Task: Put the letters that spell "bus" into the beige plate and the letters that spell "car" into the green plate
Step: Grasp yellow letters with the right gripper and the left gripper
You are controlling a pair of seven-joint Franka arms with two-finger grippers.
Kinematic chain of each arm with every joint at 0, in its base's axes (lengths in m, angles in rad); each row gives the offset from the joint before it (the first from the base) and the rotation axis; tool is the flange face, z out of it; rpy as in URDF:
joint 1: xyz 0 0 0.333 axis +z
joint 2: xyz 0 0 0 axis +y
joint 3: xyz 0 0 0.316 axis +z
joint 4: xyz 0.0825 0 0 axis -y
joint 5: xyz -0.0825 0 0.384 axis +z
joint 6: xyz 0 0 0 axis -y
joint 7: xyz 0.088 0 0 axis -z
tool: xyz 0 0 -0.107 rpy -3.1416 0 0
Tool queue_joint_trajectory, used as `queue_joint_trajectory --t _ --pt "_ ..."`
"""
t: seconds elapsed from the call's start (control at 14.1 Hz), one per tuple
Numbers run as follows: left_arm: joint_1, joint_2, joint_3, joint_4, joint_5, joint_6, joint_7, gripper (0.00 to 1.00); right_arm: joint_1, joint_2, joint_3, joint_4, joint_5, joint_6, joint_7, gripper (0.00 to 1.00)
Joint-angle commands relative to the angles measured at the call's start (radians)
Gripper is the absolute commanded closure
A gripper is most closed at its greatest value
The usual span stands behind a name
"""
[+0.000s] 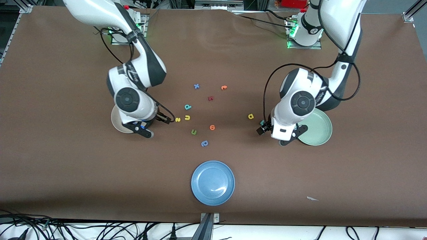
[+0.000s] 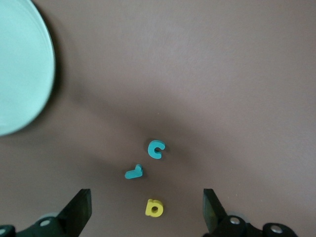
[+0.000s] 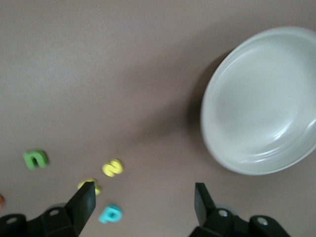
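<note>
- Dial: front view, counter's middle as centre, twelve o'clock at the arms' bases.
- beige plate (image 3: 256, 98): nine o'clock; no letter in it.
- green plate (image 2: 19, 64): three o'clock; no letter shows on its visible part.
- "bus" letters: teal b (image 1: 187, 107), yellow u (image 1: 187, 117), yellow s (image 1: 177, 119); loose on the counter, grouped between centre and beige plate.
- "car" letters: teal c (image 2: 156, 149), teal r (image 2: 134, 172), yellow a (image 2: 154, 208); loose, close together, just centre-side of the green plate.
- right jaws: wide, empty; hovering near the s, plate-side of it.
- left jaws: wide, empty; over the c and r.
- Progress, by my estimate: none placed; six letters left, first pick-ups still to come.
- blue plate (image 1: 212, 182): six o'clock; unused.
</note>
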Motion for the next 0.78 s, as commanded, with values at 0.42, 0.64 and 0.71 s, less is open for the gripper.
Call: queue_joint_trajectory --t 0.42,0.64,0.71 --pt "-0.103 0.089 0.013 -0.097 -0.010 0.238 -0.272 0.03 0.032 0.142 -0.007 -0.002 0.034 0.234 0.590 0.16" --pt "-0.118 0.099 0.013 -0.098 -0.007 0.237 -0.258 0.06 0.038 0.152 -0.001 -0.008 0.059 0.240 0.638 0.18" --pt "-0.118 0.102 0.013 -0.098 -0.006 0.232 -0.231 0.06 0.044 0.152 -0.001 -0.008 0.071 0.240 0.641 0.19"
